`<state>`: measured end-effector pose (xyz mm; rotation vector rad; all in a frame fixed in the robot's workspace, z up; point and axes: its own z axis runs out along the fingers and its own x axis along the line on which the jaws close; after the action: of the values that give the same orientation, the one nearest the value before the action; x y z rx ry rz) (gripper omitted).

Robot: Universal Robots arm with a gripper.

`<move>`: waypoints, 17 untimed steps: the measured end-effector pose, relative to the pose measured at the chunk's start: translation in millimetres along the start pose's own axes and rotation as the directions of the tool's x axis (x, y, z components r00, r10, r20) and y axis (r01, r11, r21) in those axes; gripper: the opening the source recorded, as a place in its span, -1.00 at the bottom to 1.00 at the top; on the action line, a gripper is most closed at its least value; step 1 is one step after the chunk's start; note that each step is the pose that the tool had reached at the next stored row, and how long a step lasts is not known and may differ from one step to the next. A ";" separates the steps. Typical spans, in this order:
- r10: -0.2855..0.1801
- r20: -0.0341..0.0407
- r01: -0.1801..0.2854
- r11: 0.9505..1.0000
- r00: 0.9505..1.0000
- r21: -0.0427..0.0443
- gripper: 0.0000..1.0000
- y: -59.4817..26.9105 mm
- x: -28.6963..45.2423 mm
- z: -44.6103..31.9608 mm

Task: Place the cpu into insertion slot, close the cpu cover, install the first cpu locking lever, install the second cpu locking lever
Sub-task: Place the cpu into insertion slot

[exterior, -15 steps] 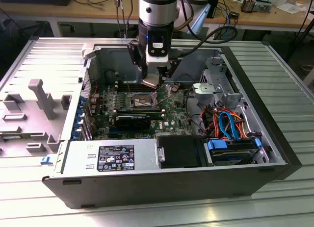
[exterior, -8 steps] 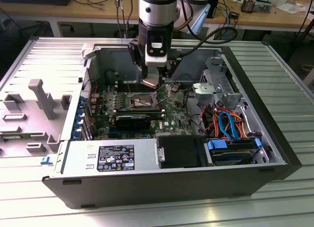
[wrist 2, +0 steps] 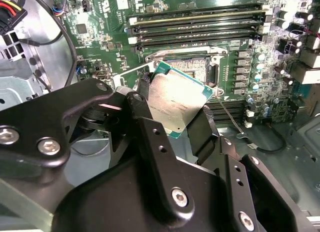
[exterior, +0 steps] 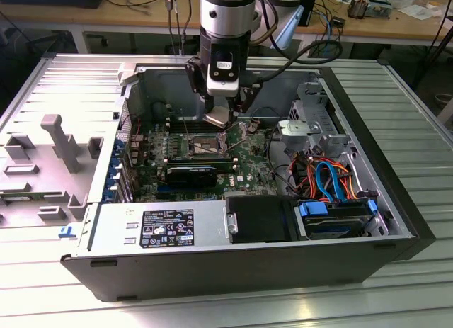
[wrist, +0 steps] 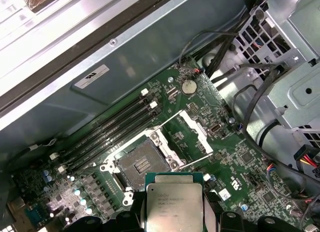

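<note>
My gripper [exterior: 221,120] is shut on the cpu [exterior: 218,117], a flat silver-topped square chip pinched by its edges between two black fingers [wrist 2: 202,132]. In both wrist views the cpu [wrist 2: 177,104] [wrist: 174,202] hangs tilted above the green motherboard, beside the insertion slot and not in it. The insertion slot [wrist: 141,164] [wrist 2: 192,66] lies bare, its dark contact field rimmed by a silvery frame. The cpu cover [wrist: 196,131] is swung open on the slot's right side in the exterior view. A thin locking lever [wrist 2: 231,118] sticks out loose next to the socket.
Long black memory slots [wrist 2: 200,26] run along one side of the socket. The open computer case [exterior: 85,236] also holds a power supply [exterior: 166,229], a drive cage [exterior: 311,126] and coloured cables [exterior: 325,176]. A grey fixture [exterior: 60,140] stands on the exterior view's left.
</note>
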<state>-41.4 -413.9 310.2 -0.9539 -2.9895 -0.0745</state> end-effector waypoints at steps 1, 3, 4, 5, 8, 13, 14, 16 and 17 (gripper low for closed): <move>0.003 0.000 -0.003 1.000 1.000 0.000 0.09 0.0 0.0 0.0; 0.013 0.001 -0.013 1.000 1.000 0.000 0.09 0.0 0.0 0.0; 0.016 0.001 -0.016 1.000 1.000 0.000 0.09 0.0 0.0 0.0; 0.019 0.001 -0.019 1.000 1.000 0.000 0.09 0.0 0.0 0.0; 0.044 0.002 -0.044 0.999 0.999 -0.001 0.09 0.0 0.0 0.0; 0.071 0.003 -0.071 0.997 0.997 -0.001 0.09 0.0 0.0 0.0; 0.134 0.006 -0.134 0.991 0.991 -0.003 0.09 0.0 0.0 0.0; 0.196 0.008 -0.196 0.981 0.981 -0.004 0.09 0.0 0.0 0.0; 0.201 0.009 -0.201 0.980 0.980 -0.004 0.09 0.0 0.0 0.0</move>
<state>-41.4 -413.9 310.2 -1.2526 -2.8824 -0.0745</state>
